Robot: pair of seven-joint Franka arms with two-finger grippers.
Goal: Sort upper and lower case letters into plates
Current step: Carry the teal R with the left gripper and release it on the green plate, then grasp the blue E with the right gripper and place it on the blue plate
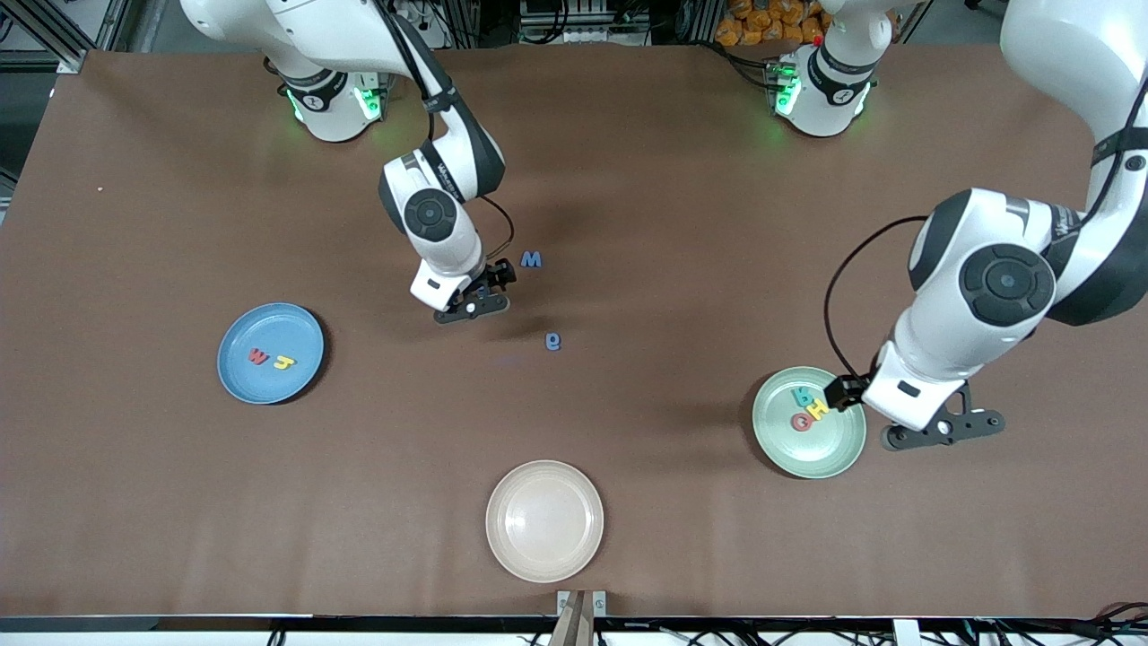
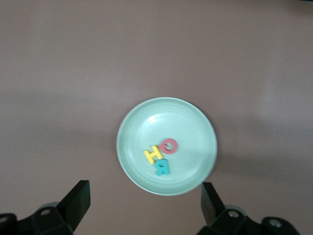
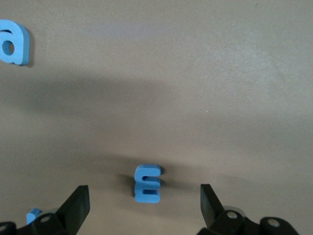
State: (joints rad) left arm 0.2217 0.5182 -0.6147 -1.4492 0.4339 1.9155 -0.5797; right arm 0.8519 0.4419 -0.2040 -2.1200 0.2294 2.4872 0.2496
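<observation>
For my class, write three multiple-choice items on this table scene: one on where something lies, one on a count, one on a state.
1. Where does the red W lie?
A. on the blue plate
B. on the cream plate
C. on the bare table

2. How many letters lie on the green plate?
A. one
B. three
C. five

3. How do the right gripper's jaws stand?
A. shut on a letter
B. shut, empty
C. open

Key: 1 A, it sits beside the yellow J inside that plate; 2 B, yellow, red and teal letters show; 3 C, the jaws stand apart around the blue E.
</observation>
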